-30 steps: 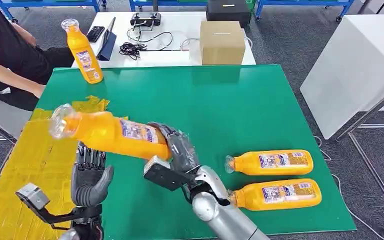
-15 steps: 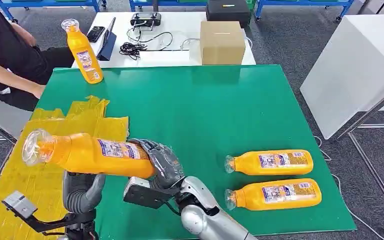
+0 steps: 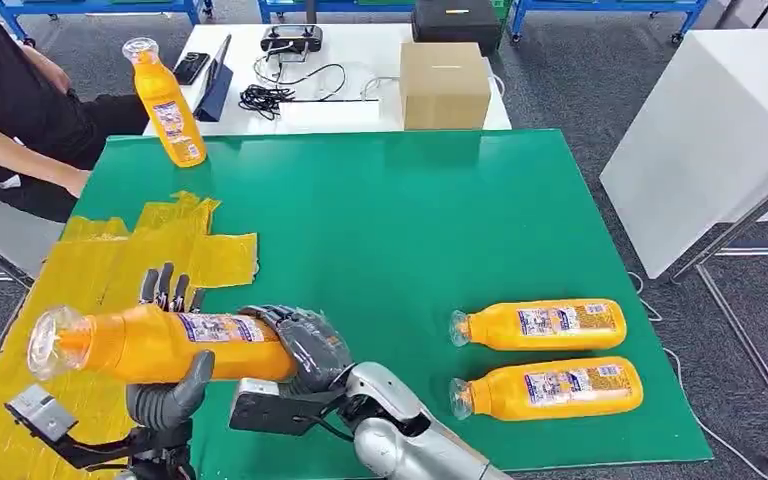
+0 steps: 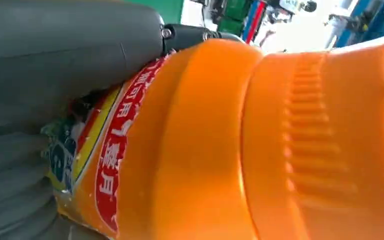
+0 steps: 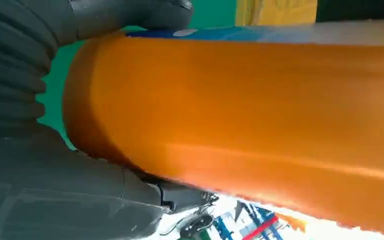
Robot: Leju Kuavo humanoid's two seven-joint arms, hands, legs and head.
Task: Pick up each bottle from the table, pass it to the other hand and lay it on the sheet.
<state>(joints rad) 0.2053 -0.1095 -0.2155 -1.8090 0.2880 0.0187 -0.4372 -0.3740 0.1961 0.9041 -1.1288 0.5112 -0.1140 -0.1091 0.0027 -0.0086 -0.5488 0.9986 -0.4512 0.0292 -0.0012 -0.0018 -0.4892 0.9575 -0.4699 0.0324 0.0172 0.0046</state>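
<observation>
- The right hand (image 3: 305,345) clamped the orange bottle (image 3: 150,343) by its base.
- The left hand (image 3: 168,385) cupped it, fingers apart; an early release risked dropping it.

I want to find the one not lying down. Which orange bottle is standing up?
The bottle at the far left corner of the green table, near the person. It stands on its base; two lie flat, and one is held sideways.

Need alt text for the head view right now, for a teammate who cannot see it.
The right hand holds an orange bottle level above the yellow sheet, with the left hand cupped under it, fingers upright behind. Two more bottles lie on the green table; one bottle stands at the far corner.
</observation>
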